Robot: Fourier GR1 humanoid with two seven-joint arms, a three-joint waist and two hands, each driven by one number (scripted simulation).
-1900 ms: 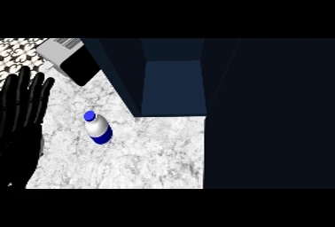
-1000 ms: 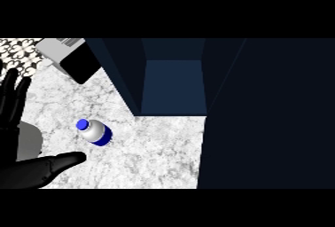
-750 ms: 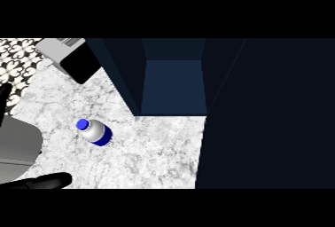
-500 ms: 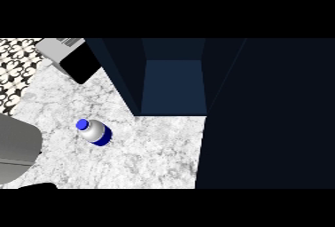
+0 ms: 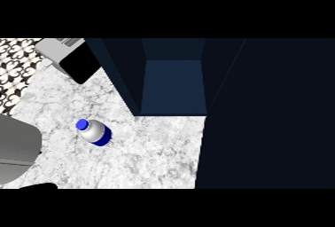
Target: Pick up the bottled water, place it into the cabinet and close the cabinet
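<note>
- Looking steeply down into a kitchen.
- Showing a white marbled counter (image 5: 150,150) meeting a dark blue cabinet (image 5: 171,84) standing open.
- Catching a grey-and-black appliance (image 5: 68,55) and black-and-white patterned tiles (image 5: 16,66) at upper left.

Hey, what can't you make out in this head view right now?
- The right hand: nowhere in the head view.
- The left hand: only a dark sliver, cut off by the lower edge.
- Label on the bottled water: too small to read.
</note>
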